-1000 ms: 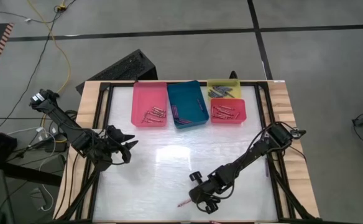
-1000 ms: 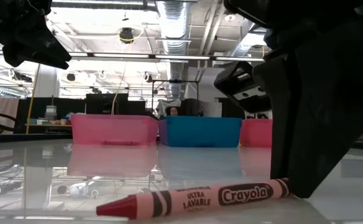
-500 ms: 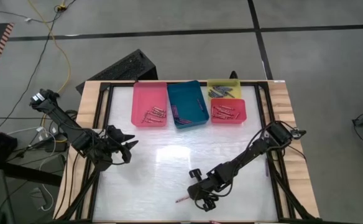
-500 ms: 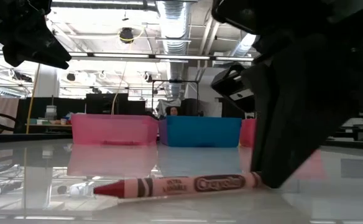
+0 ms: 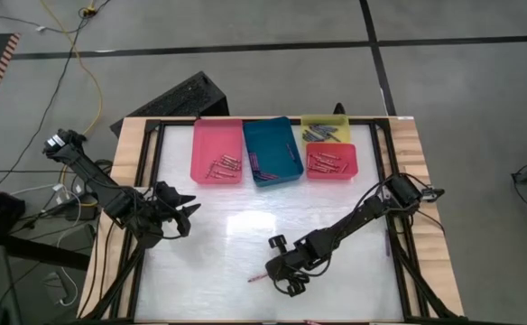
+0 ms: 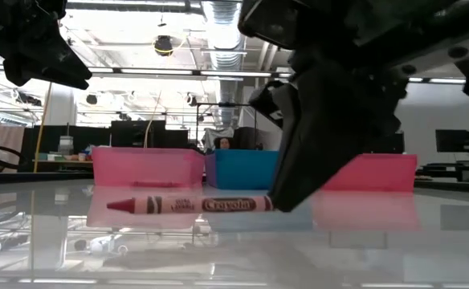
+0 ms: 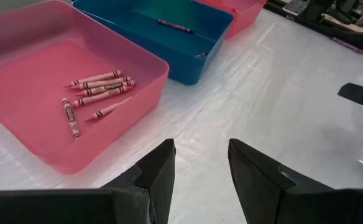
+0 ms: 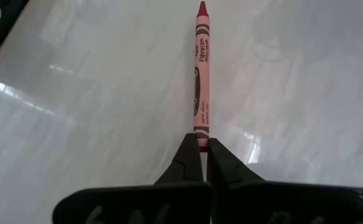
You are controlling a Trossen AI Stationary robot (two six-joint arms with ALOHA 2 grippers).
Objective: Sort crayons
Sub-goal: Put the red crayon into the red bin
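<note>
A red crayon [image 8: 202, 68] sticks out from my right gripper [image 8: 201, 142], which is shut on it over the near middle of the white table [image 5: 209, 271]. In the low view the crayon [image 6: 190, 204] lies level, its tip toward the table's left. My left gripper [image 5: 187, 215] hangs open above the table's left side, its fingers [image 7: 160, 168] holding nothing. More crayons [image 7: 97, 93] lie on the floor of the pink tray [image 5: 211, 135], and several lie in the teal tray [image 5: 277, 135]. My right gripper pinches the crayon's flat back end [image 8: 201, 133] between its two fingertips. The fingers [image 6: 287, 193] slant down from the table's right side, roughly in line with the crayon. The crayon juts out ahead of them, level and just clear of the table.
Pink, teal, yellow [image 5: 336, 120] and red [image 5: 352, 161] trays stand in a row along the far edge, crayons in each. A black frame [image 5: 394, 262] runs along the table's sides. The white middle between the two arms is bare.
My right gripper has gone toward the table's left and away from its near edge, rising a little, with the crayon. The crayon, which lay on the table by the near edge, now hangs level just above it, farther from that edge.
</note>
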